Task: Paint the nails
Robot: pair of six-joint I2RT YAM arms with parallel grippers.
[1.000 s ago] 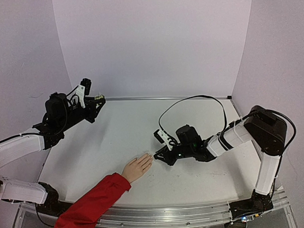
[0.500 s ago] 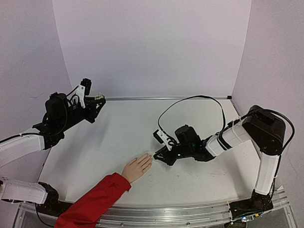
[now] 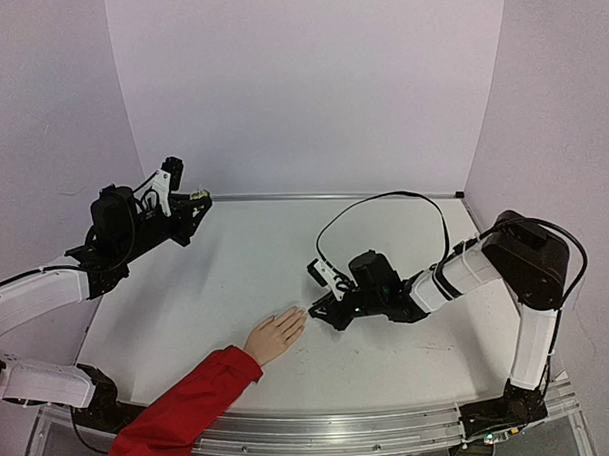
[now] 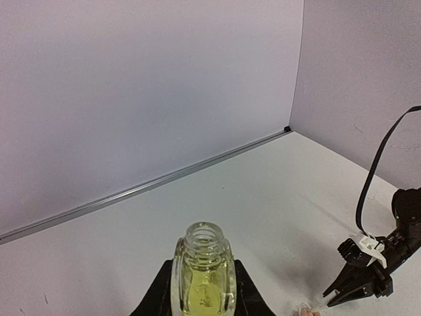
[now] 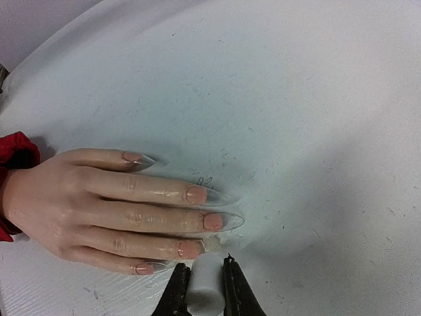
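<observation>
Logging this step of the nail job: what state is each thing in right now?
bottle, uncapped, yellow-green liquid inside, gripped.
white cap, off the bottle, gripped beside the fingertips.
hand, flat on the table, fingers together.
nails, pink, long clear tips.
left gripper, shut on bottle.
right gripper, shut on white cap.

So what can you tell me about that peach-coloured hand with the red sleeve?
The peach-coloured hand lies flat, palm down, on the white table, fingers together. Its skin looks smooth and slightly glossy. The pinkish nails carry long clear pointed tips. A bright red sleeve covers the wrist. The right gripper, shut on a white cap, sits close by the nails; contact is unclear.
</observation>
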